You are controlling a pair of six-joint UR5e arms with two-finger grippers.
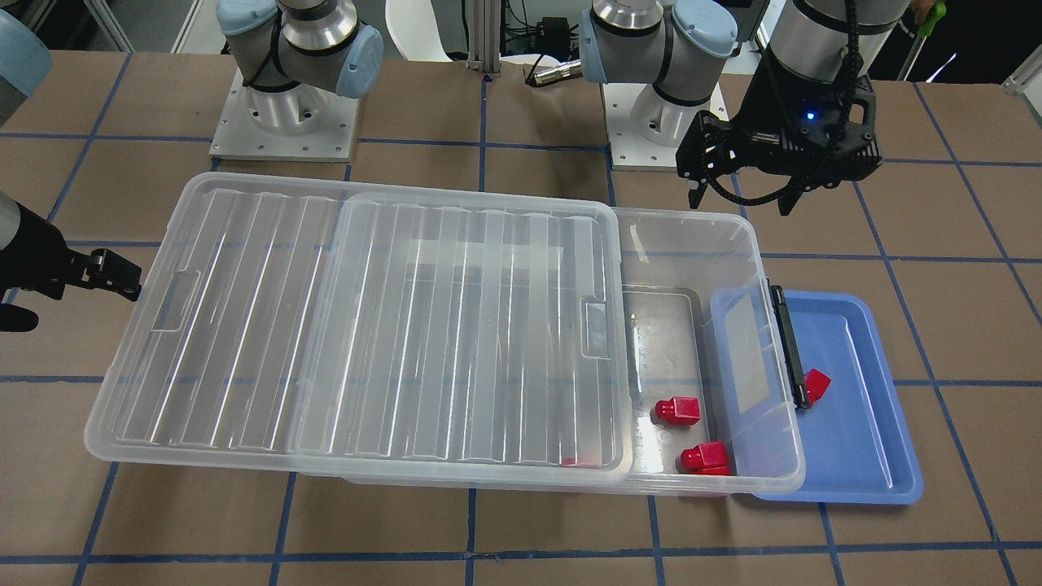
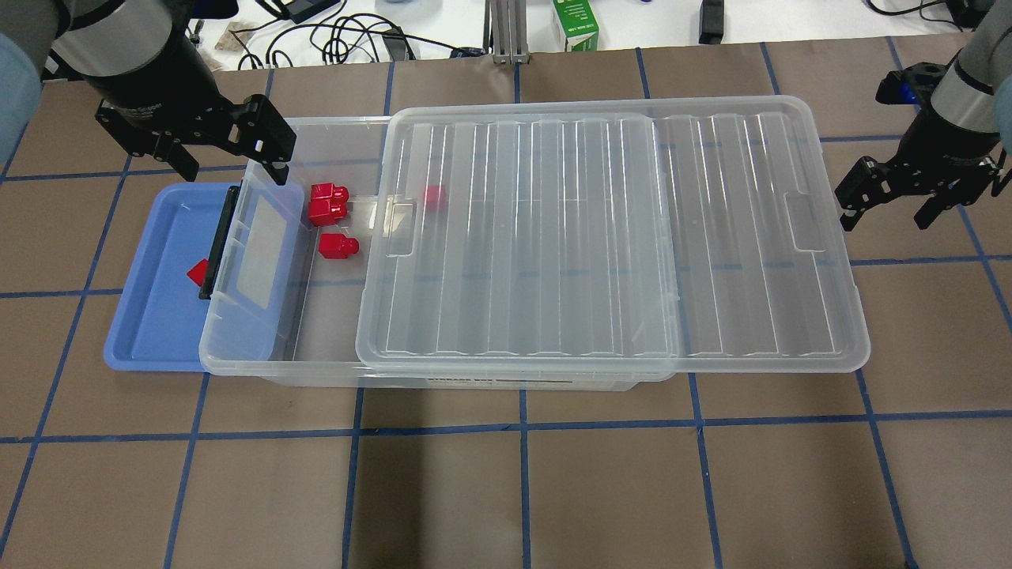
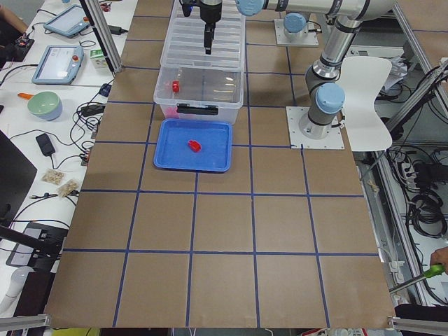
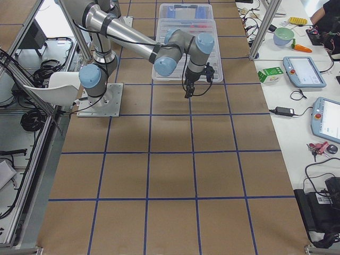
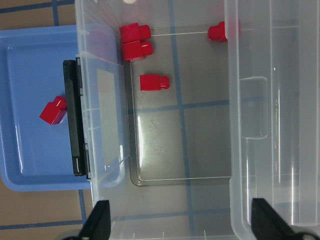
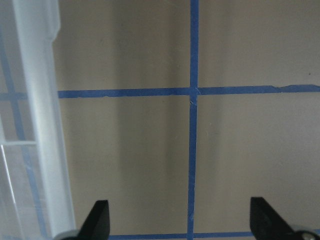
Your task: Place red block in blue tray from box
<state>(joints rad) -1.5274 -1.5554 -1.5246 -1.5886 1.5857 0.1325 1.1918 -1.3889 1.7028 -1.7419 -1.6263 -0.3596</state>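
Note:
One red block (image 2: 199,273) lies in the blue tray (image 2: 150,332), close to the box's black latch (image 2: 217,241). The clear box (image 2: 316,348) has its lid (image 2: 601,237) slid toward my right, so its left end is uncovered. Three red blocks (image 2: 328,201) lie in the uncovered end, and another (image 2: 433,196) shows under the lid. My left gripper (image 2: 229,162) is open and empty, hovering above the box's uncovered left end. The left wrist view shows its fingertips (image 5: 100,220), the tray block (image 5: 52,111) and the box blocks (image 5: 154,82). My right gripper (image 2: 885,213) is open and empty, beside the lid's right end.
A green carton (image 2: 575,24) and cables lie beyond the table's far edge. The arm bases (image 1: 285,114) stand behind the box. The right wrist view shows bare brown table with blue tape lines and the lid's edge (image 6: 40,125).

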